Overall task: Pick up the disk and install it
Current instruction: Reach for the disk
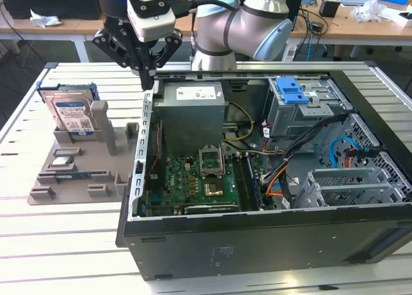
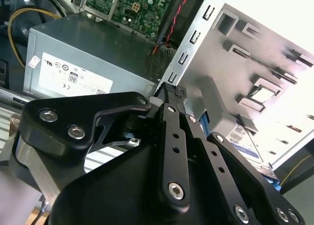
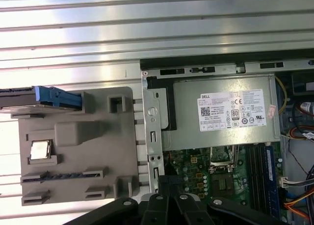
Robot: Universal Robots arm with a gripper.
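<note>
Status: pickup not started, as far as I can see. The disk (image 1: 73,113) stands on edge in the grey holder (image 1: 84,169) on the bench (image 1: 64,243), at the exterior view's left, well apart from the open case (image 1: 257,243). Its label faces the cam and the blue frame shows at top and sides. In the first wrist view I get it edge-on (image 3: 24,98), slotted at one end of the holder. In the second wrist view a bit of its label (image 2: 244,139) peeks past the hand's links.

The hand (image 1: 149,81) hangs over the case wall, by the corner of the PSU (image 1: 192,108), between the holder and the case interior. Fingers look pinched together w/ nothing between them. The tips meet in the exterior view, and the second wrist view (image 2: 170,90) shows the same. So it's narrow and empty, touching nothing I can make out. It's nearer the PSU and case rim than the disk.

Inside the case: mobo (image 1: 193,179) and cables, w/ the blue-handled cage (image 1: 302,108) on the far side from the holder. I see no blue-framed disk in there. Can't tell from here if a bay is free.

My read: nothing done yet. Both grasp and install remain, so approx zero progress on the task proper.
</note>
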